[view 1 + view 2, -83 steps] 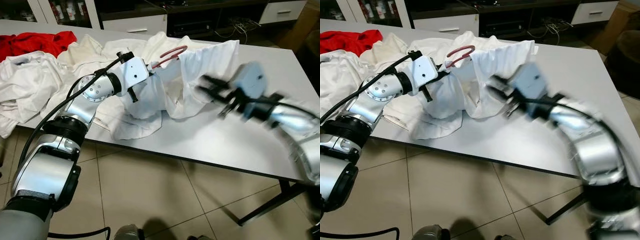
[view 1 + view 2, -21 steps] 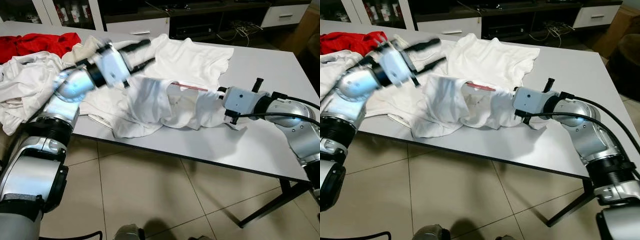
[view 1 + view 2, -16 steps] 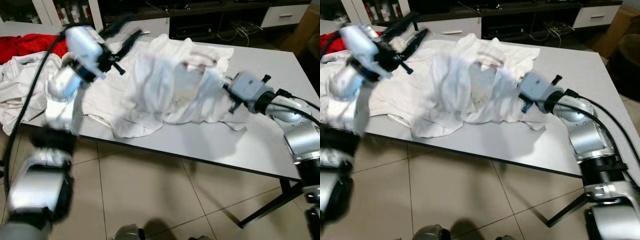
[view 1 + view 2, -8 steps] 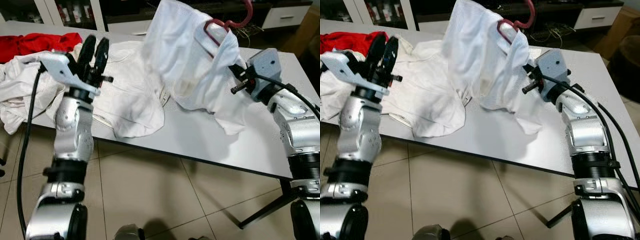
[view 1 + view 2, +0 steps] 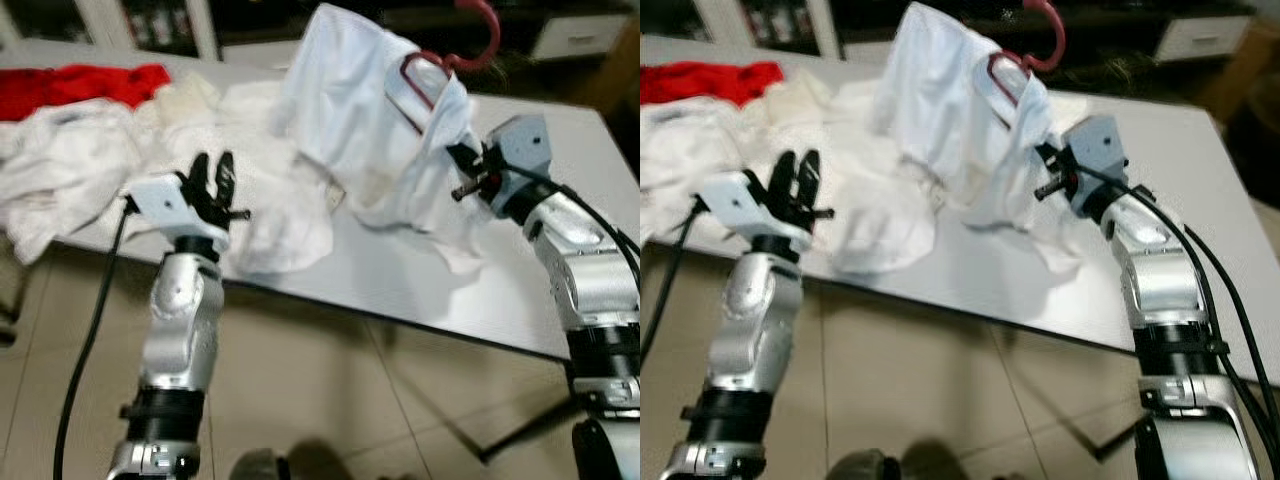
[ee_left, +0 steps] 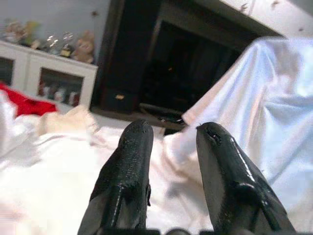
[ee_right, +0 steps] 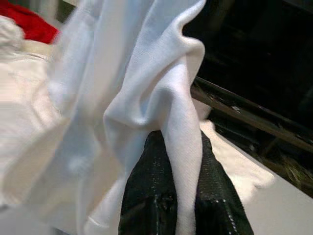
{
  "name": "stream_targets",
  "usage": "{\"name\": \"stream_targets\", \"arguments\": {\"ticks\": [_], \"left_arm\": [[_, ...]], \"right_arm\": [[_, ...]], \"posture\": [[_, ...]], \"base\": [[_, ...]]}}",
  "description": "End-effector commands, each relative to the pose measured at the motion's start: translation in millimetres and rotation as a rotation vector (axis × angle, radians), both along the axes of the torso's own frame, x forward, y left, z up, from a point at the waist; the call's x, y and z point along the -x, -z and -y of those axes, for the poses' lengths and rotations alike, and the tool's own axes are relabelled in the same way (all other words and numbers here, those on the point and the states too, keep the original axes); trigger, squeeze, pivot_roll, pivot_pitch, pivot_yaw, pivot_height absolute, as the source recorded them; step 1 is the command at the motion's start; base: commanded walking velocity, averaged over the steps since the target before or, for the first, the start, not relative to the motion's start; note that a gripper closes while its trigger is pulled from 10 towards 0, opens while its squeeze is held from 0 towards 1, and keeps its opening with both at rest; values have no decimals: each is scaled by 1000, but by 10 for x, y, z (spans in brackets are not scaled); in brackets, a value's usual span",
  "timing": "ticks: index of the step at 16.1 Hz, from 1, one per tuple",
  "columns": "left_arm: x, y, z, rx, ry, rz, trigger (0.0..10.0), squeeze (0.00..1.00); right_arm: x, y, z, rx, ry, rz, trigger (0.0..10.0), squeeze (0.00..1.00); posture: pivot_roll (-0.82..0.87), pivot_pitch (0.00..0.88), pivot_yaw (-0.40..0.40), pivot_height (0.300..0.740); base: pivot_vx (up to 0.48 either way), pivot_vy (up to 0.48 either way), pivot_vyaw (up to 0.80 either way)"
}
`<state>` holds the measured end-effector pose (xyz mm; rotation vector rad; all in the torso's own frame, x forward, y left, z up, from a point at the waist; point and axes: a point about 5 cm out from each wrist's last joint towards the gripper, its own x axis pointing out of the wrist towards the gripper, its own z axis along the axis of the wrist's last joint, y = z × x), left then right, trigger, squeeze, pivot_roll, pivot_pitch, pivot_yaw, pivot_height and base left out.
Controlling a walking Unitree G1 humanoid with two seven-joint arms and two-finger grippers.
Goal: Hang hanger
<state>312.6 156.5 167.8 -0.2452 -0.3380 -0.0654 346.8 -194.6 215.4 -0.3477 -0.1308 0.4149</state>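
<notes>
Above table point(image 5: 520, 300): right gripper point(image 5: 455, 165) raised (clamping shirt point(image 5: 350, 130)).

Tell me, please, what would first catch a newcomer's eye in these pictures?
Probably the white shirt held up over the table on a red hanger, pinched by the right gripper. Next, the left gripper, open and raised near the table's front edge, and the red garment at the far left.

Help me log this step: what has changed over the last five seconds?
The right gripper took hold of the white shirt on its red hanger and held it up. The left gripper let go and drew back, open. The clothes pile stayed.
</notes>
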Motion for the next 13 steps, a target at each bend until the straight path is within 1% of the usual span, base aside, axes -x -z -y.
{"name": "stream_targets", "arguments": {"ticks": [1, 2, 3, 4, 5, 6, 9, 11, 12, 13], "left_arm": [[17, -36, 39, -13, 17, 10, 10000, 27], [28, -73, 70, -24, 23, 14, 10000, 20], [34, -89, 77, -31, 21, 14, 10000, 24], [39, -106, 86, -38, 21, 17, 10000, 0], [39, -127, 91, -50, 22, 27, 10000, 0], [40, -168, 127, -86, 34, 54, 10000, 0], [64, -201, 243, -131, 70, 81, 10000, 0], [73, -201, 277, -143, 78, 85, 10000, 0], [75, -200, 292, -155, 78, 88, 10000, 0], [73, -200, 292, -158, 74, 88, 10000, 0]], "right_arm": [[2, -111, -38, -3, -23, 38, 10000, 0], [-1, -129, -35, -8, -19, 40, 10000, 0], [-3, -135, -34, -11, -17, 40, 10000, 0], [-4, -141, -29, -14, -14, 42, 10000, 0], [-6, -148, -26, -18, -10, 46, 10000, 0], [-2, -167, -29, -27, -6, 56, 10000, 0], [8, -212, -27, -32, 5, 81, 10000, 0], [6, -237, -10, -23, 18, 87, 10000, 0], [21, -239, -17, -10, 6, 79, 10000, 0], [84, -192, -68, 10, -55, 54, 10000, 0]], "posture": [[146, 0, 32, 740], [146, 0, 32, 740], [147, 0, 33, 740], [147, 0, 33, 740], [148, 0, 33, 740], [146, 0, 35, 740], [142, 0, 38, 740], [140, 0, 38, 740], [140, 0, 38, 740], [141, 0, 38, 740]], "base": [[0, 0, 788], [0, 0, 788], [0, 0, 788], [0, 0, 788], [0, 0, 788], [0, 0, 788], [0, 0, 790], [0, 0, 788], [0, 0, 788], [0, 0, 788]]}}
